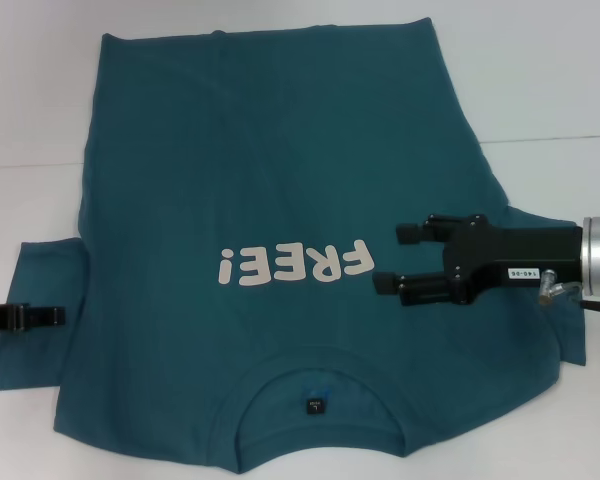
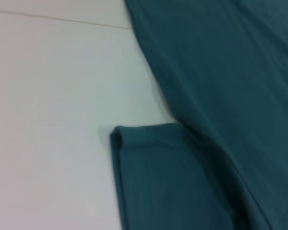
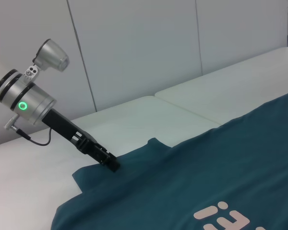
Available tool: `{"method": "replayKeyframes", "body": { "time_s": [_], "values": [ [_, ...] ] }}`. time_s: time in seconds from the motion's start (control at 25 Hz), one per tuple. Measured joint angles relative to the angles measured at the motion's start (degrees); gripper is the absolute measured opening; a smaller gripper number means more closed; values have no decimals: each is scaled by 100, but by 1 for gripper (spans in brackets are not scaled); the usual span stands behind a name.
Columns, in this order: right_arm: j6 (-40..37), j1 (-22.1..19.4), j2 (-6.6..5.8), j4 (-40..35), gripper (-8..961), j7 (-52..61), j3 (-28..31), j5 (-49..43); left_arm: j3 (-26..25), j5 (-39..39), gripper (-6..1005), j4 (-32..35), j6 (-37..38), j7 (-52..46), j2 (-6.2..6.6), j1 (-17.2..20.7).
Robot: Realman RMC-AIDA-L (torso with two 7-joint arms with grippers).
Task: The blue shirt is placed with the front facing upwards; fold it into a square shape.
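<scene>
One blue shirt [image 1: 280,180], spread flat and front up on the white table [image 1: 540,70], filling most of the head view. Round collar [image 1: 320,362] on the edge nearest the robot, small dark label [image 1: 315,405] inside it, hem on the far side. White "FREE!" lettering [image 1: 292,266] across the chest, just beyond the tips of the right end effector [image 1: 392,258] and nearly level with them. Some shallow creases in the cloth beyond that end effector, running toward the far hem.

Right end effector lying level over the shirt's right shoulder area, pointed across the chest toward the left arm, with both black fingers [image 1: 410,232] clearly parted and nothing between them. Hard to say whether hovering over the cloth or resting on it. Black body and silver wrist behind it, over the right sleeve [image 1: 572,345]. Collar on the robot's side of this end effector, a little apart from it.

Left end effector [image 1: 40,317] at the edge of the head view, right at the left sleeve [image 1: 30,345], with its tip down against the sleeve cloth. Same contact from the right wrist camera: black tip [image 3: 111,164] at the sleeve's middle, silver wrist with a green light behind. Open or closed: cannot tell. Below the left wrist camera, only the sleeve [image 2: 163,182], its hemmed edge, the shirt's side and bare table.
</scene>
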Motion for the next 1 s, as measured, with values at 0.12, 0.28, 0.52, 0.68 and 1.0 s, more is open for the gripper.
{"method": "replayKeyframes", "body": {
  "time_s": [0.12,0.28,0.52,0.68,1.0],
  "values": [
    [3,0,-7,0,917,0,4,0,-6,-38,825,8,87,1,6,-11],
    [6,-1,-17,0,917,0,12,0,-18,-79,733,72,146,11,16,-17],
    [-28,-29,-29,0,917,20,19,0,-171,-52,594,391,93,-200,32,118],
    [-26,-35,-35,0,917,58,8,0,-328,-35,696,376,86,-225,59,108],
    [-40,-36,-34,0,918,62,0,0,-353,28,834,291,-98,-238,62,96]
  ]
}}
